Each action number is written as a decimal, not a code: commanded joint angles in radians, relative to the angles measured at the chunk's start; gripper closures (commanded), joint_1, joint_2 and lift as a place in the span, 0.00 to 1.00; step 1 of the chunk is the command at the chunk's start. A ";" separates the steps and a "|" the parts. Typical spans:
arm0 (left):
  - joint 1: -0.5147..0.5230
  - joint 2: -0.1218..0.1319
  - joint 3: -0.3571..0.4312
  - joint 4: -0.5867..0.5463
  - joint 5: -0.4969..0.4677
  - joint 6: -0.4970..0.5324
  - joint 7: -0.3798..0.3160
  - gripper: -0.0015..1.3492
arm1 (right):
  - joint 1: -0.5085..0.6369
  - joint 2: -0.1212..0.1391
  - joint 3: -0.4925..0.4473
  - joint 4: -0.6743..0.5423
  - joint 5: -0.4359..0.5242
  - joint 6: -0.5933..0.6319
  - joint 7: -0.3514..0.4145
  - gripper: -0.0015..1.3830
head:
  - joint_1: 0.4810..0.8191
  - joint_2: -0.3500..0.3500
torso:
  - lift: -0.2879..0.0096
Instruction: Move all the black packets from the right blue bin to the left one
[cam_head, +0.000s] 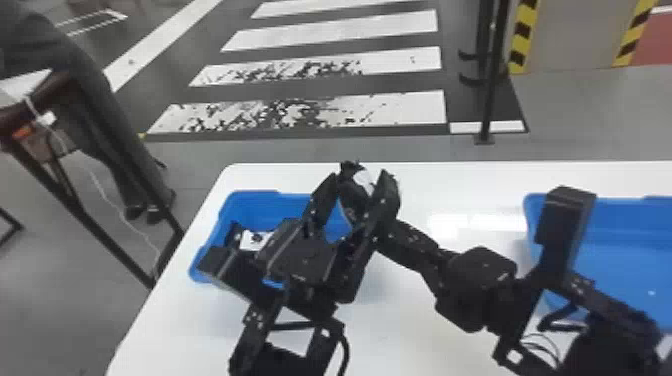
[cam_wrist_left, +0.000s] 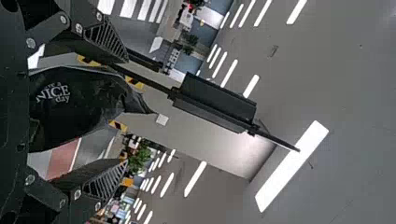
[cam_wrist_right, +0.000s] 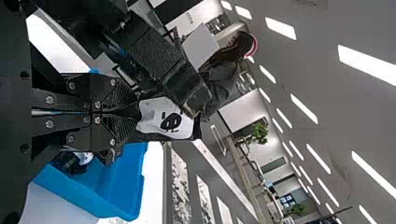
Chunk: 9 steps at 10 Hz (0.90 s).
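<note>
The jaws of our left gripper (cam_head: 359, 177) stand wide apart, one on either side of a black packet (cam_head: 353, 197), and are closing on it; those of our right gripper (cam_head: 412, 244) are pressed together on the same packet, which we see raised above the white table (cam_head: 435, 186), near the right side of the left blue bin (cam_head: 282, 204).

Going left to right, we have that bin first, on the left part of the table, with black-and-white packets (cam_wrist_right: 79, 161) inside; our left arm (cam_head: 300, 260) comes in from the near edge and crosses over the bin; next comes the raised packet, its white face with a panda print showing in our right wrist view, its dark face with white lettering in our left; then our right arm (cam_head: 480, 285) reaches leftward from the near right, passing in front of the right blue bin (cam_head: 630, 225); beyond the table's far edge, we see white stripes (cam_head: 335, 27) on the floor, and an upright dark pole (cam_head: 490, 95) to their right.
</note>
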 joint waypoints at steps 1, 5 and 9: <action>0.006 -0.002 0.004 -0.003 0.052 0.103 0.002 0.82 | 0.000 -0.001 0.001 -0.001 -0.004 -0.005 0.000 0.82 | 0.63 0.86 | 0.50; 0.014 -0.002 0.014 -0.007 0.052 0.088 0.003 0.90 | -0.003 -0.002 0.005 0.002 -0.006 -0.005 0.000 0.82 | 0.63 0.84 | 0.50; 0.024 -0.005 0.020 -0.005 0.056 0.022 0.017 0.90 | -0.079 0.021 0.015 0.166 -0.018 -0.023 0.138 0.00 | 0.63 0.88 | 0.50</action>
